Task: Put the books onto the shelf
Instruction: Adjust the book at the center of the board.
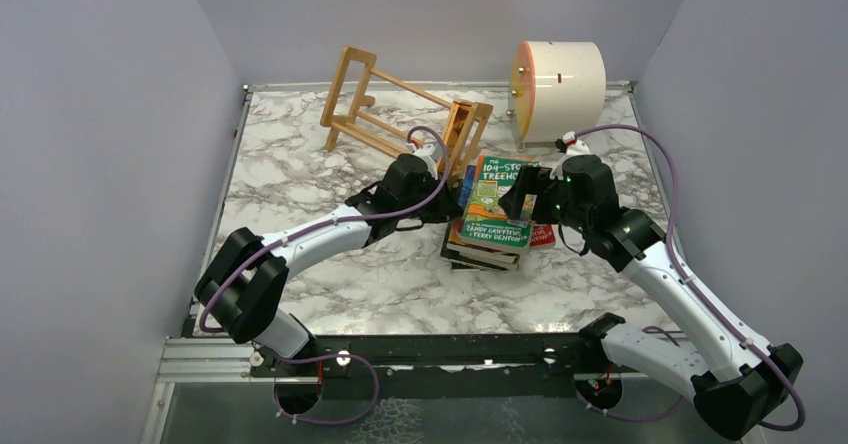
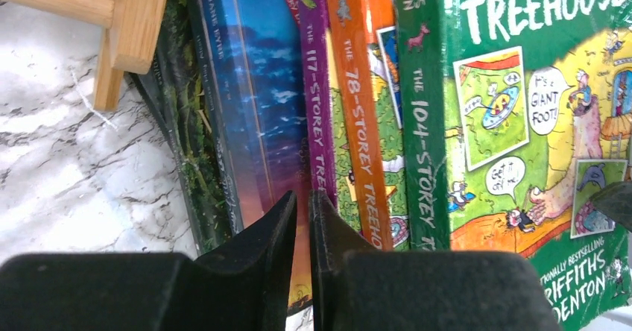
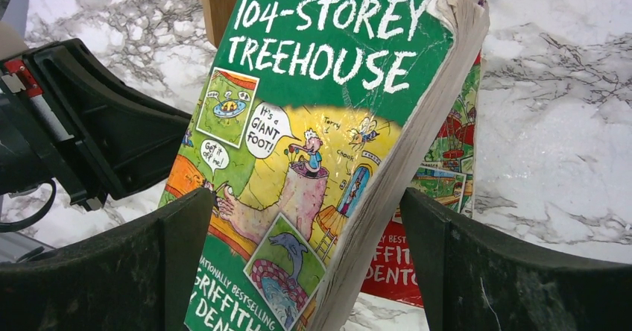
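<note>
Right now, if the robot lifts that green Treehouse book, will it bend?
The green book would probably bend a little: it looks like a paperback with a worn, curled corner. Its thick block of pages should keep it from flopping. It lies on top of the other books, so a sideways push might slide it off.

Marble bench in a plain-walled booth.
We see grey-veined white marble tabletop (image 1: pixel 300 194) across mid frame; left wall (image 1: pixel 100 114), back wall (image 1: pixel 440 4) & right wall (image 1: pixel 760 94) all pale lilac-grey; alu frame rail (image 1: pixel 200 359) along btm edge; cream drum (image 1: pixel 565 76) upper right, near back wall. Light soft & even.
</note>
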`<state>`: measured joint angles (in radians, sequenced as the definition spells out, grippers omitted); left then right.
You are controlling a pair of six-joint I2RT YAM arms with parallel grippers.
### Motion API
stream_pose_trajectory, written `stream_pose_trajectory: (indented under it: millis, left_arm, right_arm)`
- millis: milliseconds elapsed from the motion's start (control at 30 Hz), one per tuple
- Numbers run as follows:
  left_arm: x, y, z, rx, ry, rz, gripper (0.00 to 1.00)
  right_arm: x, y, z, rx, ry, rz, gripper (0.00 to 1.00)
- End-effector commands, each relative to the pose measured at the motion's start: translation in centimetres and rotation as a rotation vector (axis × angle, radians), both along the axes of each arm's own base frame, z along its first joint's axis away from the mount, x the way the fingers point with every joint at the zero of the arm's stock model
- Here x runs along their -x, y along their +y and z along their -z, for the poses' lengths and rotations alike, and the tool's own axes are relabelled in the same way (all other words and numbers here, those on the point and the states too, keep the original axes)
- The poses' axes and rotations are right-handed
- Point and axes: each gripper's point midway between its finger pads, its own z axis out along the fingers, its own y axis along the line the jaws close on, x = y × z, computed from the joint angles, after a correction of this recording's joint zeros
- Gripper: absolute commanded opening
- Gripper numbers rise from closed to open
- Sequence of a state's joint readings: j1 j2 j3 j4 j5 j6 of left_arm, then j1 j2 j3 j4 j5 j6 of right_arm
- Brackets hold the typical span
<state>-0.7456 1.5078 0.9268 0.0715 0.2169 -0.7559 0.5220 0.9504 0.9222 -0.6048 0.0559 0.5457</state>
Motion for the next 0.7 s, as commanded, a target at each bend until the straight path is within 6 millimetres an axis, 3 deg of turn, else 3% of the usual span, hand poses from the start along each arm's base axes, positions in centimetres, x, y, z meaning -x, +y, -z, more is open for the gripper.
stream_pose_trajectory:
  millis: [0,233,400,667]
  left_arm:
    - [-0.3,-0.6,-2.4,0.029,-0.030,-0.006,0.11]
    - [-1.1,1.5,-3.2,0.045,-0.030,-0.081,0.33]
    - [-1.3,1.9,-5.2,0.119,-0.048,-0.082,0.38]
    - [-0.2,0.3,-6.7,0.220,-0.014,0.006,0.39]
  right_arm:
    - [0.3,0.2,0.1,-0.013,0.008,-0.001,0.94]
    - [0.7,-0.8,0.2,-0.001,0.024,0.050,0.94]
    - [1.1,-1.7,0.1,0.011,0.028,0.082,0.94]
    - [2.0,-1.5,-1.1,-0.009,0.004,0.039,0.94]
